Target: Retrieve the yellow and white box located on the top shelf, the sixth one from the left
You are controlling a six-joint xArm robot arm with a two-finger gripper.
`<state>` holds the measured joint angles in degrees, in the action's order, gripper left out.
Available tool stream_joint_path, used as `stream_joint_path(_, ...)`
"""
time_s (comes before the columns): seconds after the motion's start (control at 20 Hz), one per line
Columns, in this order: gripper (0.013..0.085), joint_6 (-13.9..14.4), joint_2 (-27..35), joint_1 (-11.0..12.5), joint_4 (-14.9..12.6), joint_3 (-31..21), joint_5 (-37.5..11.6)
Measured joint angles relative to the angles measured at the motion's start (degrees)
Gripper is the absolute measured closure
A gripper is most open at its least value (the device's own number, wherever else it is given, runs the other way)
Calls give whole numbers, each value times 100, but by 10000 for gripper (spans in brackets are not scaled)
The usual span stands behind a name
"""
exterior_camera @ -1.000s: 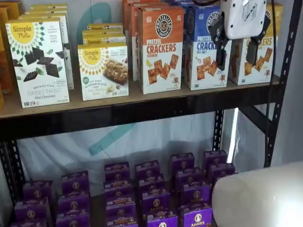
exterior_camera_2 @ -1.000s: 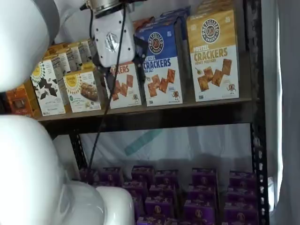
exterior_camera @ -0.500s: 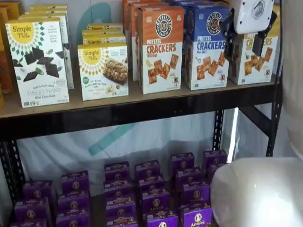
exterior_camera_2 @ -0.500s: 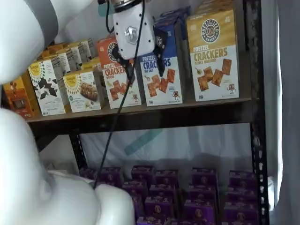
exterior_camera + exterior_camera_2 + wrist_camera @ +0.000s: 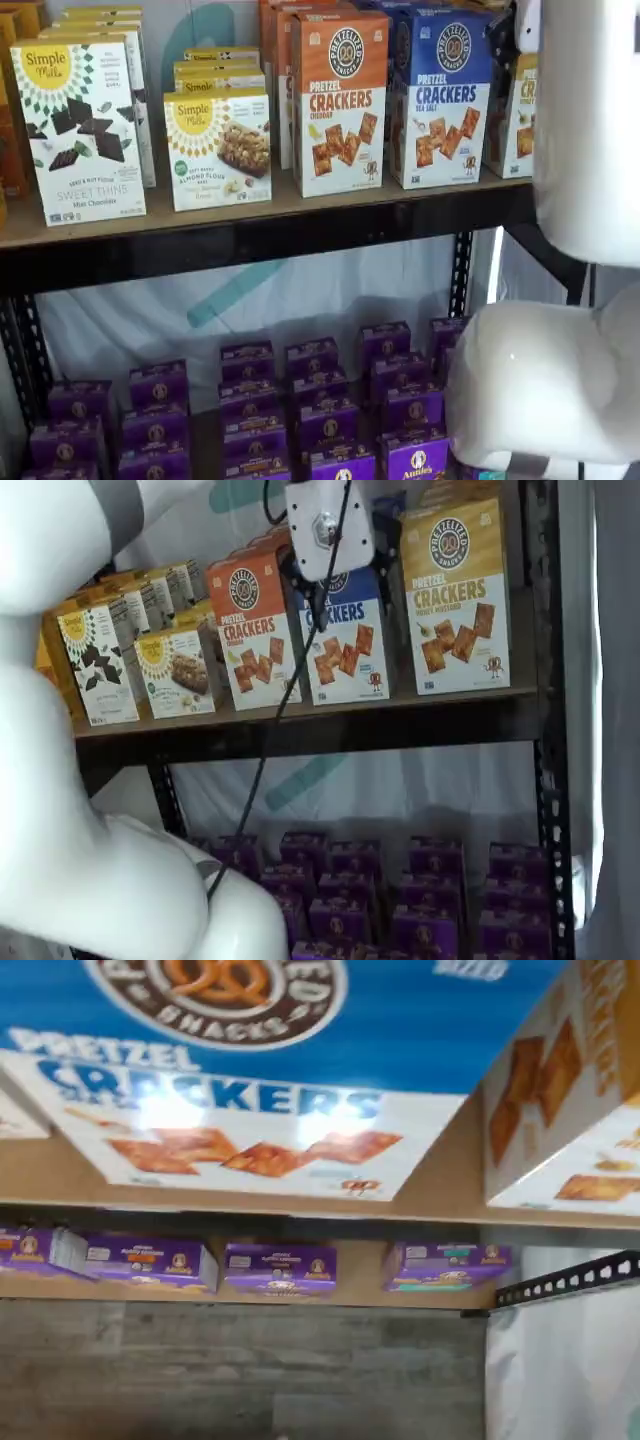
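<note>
Your tall yellow and white cardboard cracker box (image 5: 456, 595), upper right, looks light, stiff, crushable; grasp its side edges. The white gripper (image 5: 338, 592) hangs upper centre; whether its fingers are spread, you cannot tell.

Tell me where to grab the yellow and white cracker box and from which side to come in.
Grip the yellow and white box across its narrow side walls, near the yellow upper half, coming in from the front. It stands upright facing out, with a gap beside the blue-topped box.

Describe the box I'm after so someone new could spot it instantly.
Start at the top shelf and go to its end by the black upright. The yellow and white box stands there, beside the blue-topped cracker box. Only it has a yellow top above its "CRACKERS" lettering.
</note>
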<state>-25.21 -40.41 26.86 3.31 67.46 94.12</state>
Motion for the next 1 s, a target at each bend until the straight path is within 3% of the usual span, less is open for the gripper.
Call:
stream_joint_path(0.6, 130, -619, 470, 654, 145, 310, -433)
stream_joint_path(1.0, 130, -936, 780, 997, 359, 682, -392)
